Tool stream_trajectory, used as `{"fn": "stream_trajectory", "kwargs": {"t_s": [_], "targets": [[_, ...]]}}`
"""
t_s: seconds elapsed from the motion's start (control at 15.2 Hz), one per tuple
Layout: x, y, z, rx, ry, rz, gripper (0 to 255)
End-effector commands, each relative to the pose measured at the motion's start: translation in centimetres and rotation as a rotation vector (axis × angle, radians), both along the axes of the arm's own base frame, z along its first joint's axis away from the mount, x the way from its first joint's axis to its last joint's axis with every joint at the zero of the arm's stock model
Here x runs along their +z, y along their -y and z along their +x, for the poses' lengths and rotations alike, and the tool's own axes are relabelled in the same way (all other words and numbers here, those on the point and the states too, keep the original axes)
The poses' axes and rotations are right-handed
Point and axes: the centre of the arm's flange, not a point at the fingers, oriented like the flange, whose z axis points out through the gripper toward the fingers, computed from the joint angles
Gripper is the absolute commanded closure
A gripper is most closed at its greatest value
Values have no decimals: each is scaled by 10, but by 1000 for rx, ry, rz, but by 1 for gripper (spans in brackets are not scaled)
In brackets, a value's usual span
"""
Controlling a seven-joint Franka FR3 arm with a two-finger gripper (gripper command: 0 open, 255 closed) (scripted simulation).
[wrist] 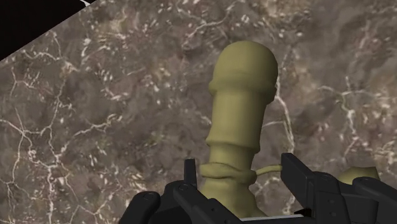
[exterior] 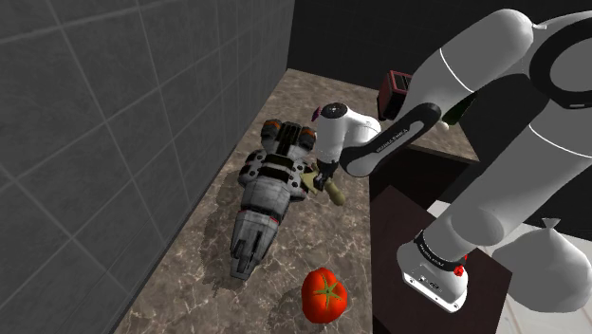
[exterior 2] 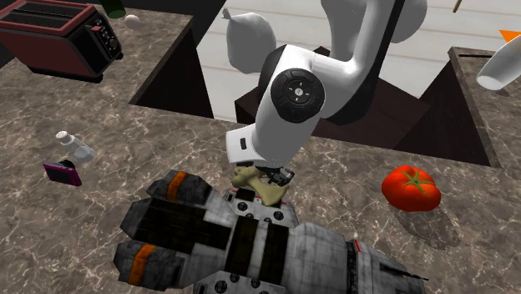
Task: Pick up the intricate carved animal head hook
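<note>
Hand low over marble table, fingers spread, straddling base of olive carved hook; gap visible each side, nothing gripped. Hook lies on table just beside grey spaceship model; tomato well apart. Step: grasp approach, judged nearly complete. Next move: close fingers on shaft, lift straight up clear of model.

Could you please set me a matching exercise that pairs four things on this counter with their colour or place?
Things:
1. hook
2. tomato
3. toaster
4. spaceship model

Descriptions:
A. grey with orange bands, lying along the tiled wall
B. olive, standing inside the open claw
C. bright red and round
D. dark red and boxy

Pairs: 1-B, 2-C, 3-D, 4-A
</note>
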Motion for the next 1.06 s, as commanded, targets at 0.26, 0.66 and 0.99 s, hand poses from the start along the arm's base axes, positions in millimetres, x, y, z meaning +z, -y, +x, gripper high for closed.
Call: {"fn": "stream_trajectory", "kwargs": {"t_s": [0.26,0.66,0.99], "targets": [[29,0,0,0,0,0,255],[61,0,0,0,0,0,255],[77,0,0,0,0,0,255]]}}
